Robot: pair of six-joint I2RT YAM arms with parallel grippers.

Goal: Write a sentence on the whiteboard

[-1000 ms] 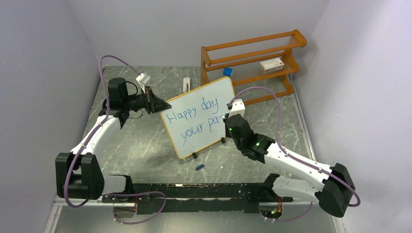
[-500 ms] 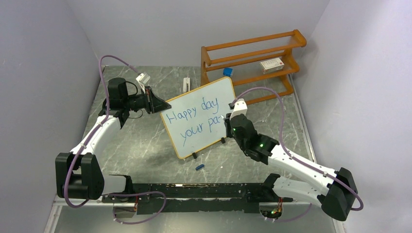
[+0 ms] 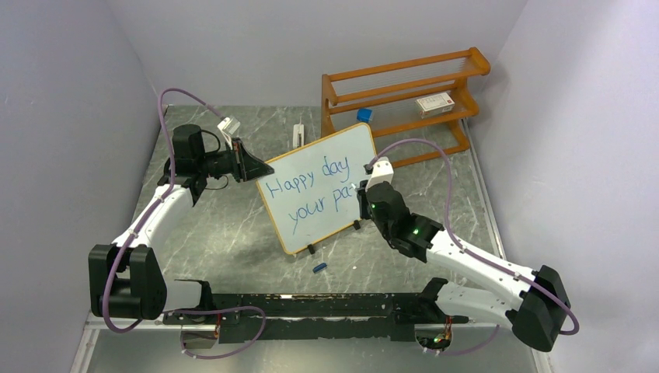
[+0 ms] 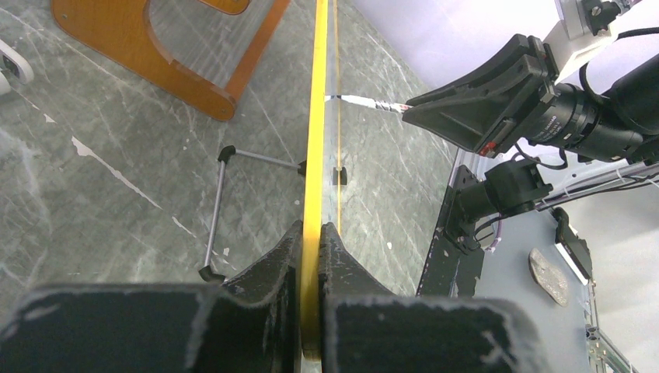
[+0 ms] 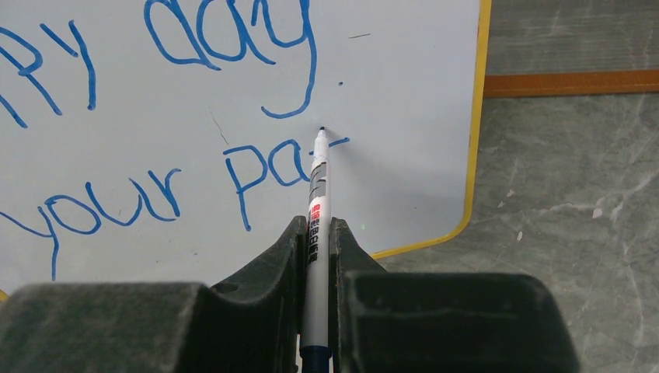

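We are looking at a grey marbled table [image 3: 233,233] closed in by pale lilac walls, with an orange wooden shelf rack [image 3: 404,89] standing at the far right. The white rectangular board [image 3: 330,159], thinly framed in light wood, is standing mid-table just near of the rack. It is propped on small black feet and turned slantwise to us.

Our left gripper [image 4: 311,231] is clamping the board's left edge between both fingers, steadying it. Our right gripper [image 5: 317,227] is clenching its fingers on the barrel of a slim white marker [image 5: 319,163] and pointing it at the right part of the board.

The blue handwritten sentence [image 5: 233,116] is reading "Happy day" on the upper line and "your pa" plus a short cross stroke on the lower one. The marker tip is sitting just above that stroke; whether it is touching the surface we cannot tell.

We are judging that we are midway through the last word, about to begin the downstroke of the next letter. The next move is calling for light, steady pressure and a short pull down through the cross stroke. Whatever letters remain are having to fit in the narrow white space before the right frame.

A small blue cap-like piece [image 3: 319,267] is lying on the table near of the board.
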